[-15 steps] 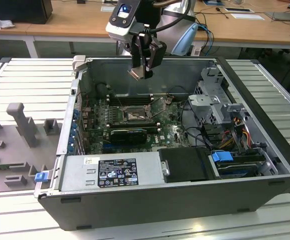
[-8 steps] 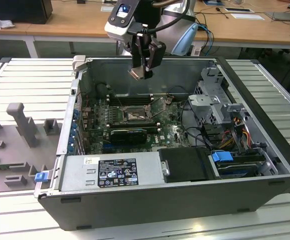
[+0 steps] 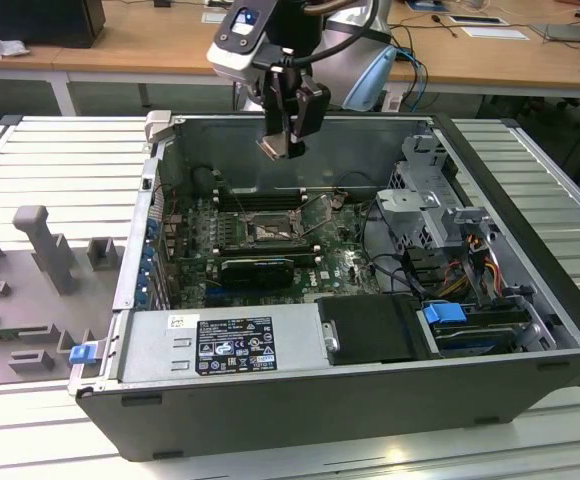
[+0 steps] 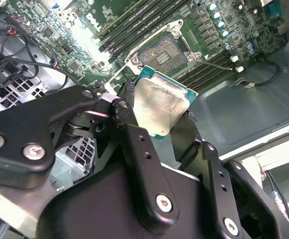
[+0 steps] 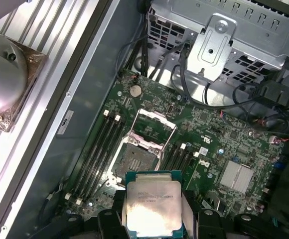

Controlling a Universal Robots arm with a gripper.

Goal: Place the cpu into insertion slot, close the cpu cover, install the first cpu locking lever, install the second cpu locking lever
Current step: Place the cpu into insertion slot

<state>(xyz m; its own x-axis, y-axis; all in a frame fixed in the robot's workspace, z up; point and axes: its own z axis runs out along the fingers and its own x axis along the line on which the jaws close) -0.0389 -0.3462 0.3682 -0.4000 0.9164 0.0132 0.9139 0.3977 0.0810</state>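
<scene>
My gripper (image 3: 283,147) hangs above the open computer case, shut on the cpu (image 3: 271,148). In both wrist views the cpu (image 4: 159,102) (image 5: 152,201) is a square chip with a pale silvery top, pinched at its edges between the black fingers (image 4: 134,144). Below it on the green motherboard lies the insertion slot (image 5: 134,162) (image 4: 162,52) (image 3: 270,232), its dark pin field bare. The cpu cover (image 5: 154,123) stands swung open beside the slot in the first wrist view. The cpu is well above the slot, not touching it.
Long black memory slots (image 5: 102,149) flank the socket. A black expansion card (image 3: 255,268), the power supply (image 3: 220,345), a metal drive cage (image 3: 430,200) and loose cables (image 3: 385,255) crowd the case. Grey fixtures (image 3: 45,250) sit on the table at the exterior view's left.
</scene>
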